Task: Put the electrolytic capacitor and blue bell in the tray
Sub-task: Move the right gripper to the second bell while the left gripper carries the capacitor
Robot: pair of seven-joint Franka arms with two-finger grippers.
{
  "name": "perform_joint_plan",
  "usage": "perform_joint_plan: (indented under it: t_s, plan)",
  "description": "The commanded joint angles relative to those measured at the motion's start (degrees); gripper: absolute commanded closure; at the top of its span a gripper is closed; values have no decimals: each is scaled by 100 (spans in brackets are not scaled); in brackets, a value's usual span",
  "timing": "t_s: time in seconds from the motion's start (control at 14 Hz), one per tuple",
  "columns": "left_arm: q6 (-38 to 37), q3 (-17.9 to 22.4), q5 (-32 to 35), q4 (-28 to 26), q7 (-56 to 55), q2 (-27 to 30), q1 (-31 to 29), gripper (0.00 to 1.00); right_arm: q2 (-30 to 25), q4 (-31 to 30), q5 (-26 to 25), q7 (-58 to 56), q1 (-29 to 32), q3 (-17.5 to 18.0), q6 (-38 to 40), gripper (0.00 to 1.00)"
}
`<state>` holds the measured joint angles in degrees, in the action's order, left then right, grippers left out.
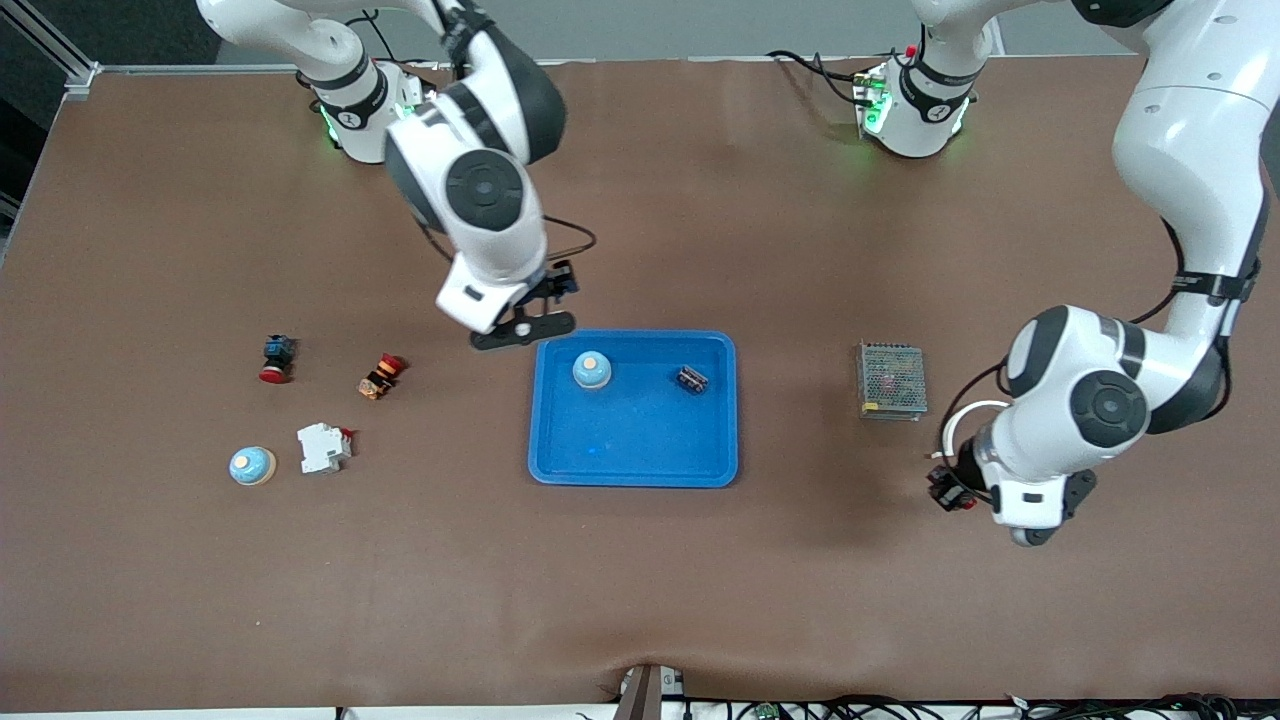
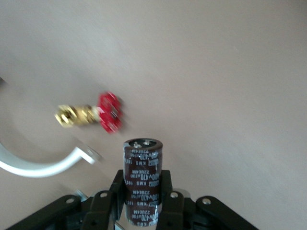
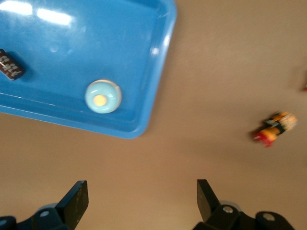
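Left gripper (image 2: 142, 201), lower right of front frame, clamps electrolytic capacitor (image 2: 142, 167); carry level to tray (image 1: 634, 470); right gripper (image 3: 141, 203) wide, empty.

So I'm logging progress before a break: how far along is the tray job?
Half done: a blue bell and a capacitor already lie in the tray. The left gripper, toward the left arm's end of the table, is shut on another electrolytic capacitor, not yet delivered. The right gripper hangs open beside the tray. A second bell sits outside.
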<state>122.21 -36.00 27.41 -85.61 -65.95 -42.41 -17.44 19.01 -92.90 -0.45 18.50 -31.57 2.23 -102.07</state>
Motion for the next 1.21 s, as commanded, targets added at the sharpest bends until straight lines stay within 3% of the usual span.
perform_joint_plan:
  t_s: [0.0,0.21,0.36,0.71,1.14]
  plan:
    - [-74,31,72,96,-671,22,564,100,-152,0,-130,-968,545,58,108,0]
    - [-21,67,63,272,-1235,-144,1119,100,-161,17,-262,-2495,1195,76,64,0]
    - [40,84,80,405,-1577,-338,1513,100,-126,0,-262,-2833,1433,76,12,0]
    - [820,927,1,676,-2719,-557,2744,100,-109,-114,-254,-4256,2101,76,-68,0]
    - [1770,1146,-16,906,-4284,-1015,3282,100,242,-466,-280,-6249,3006,67,-1191,0]
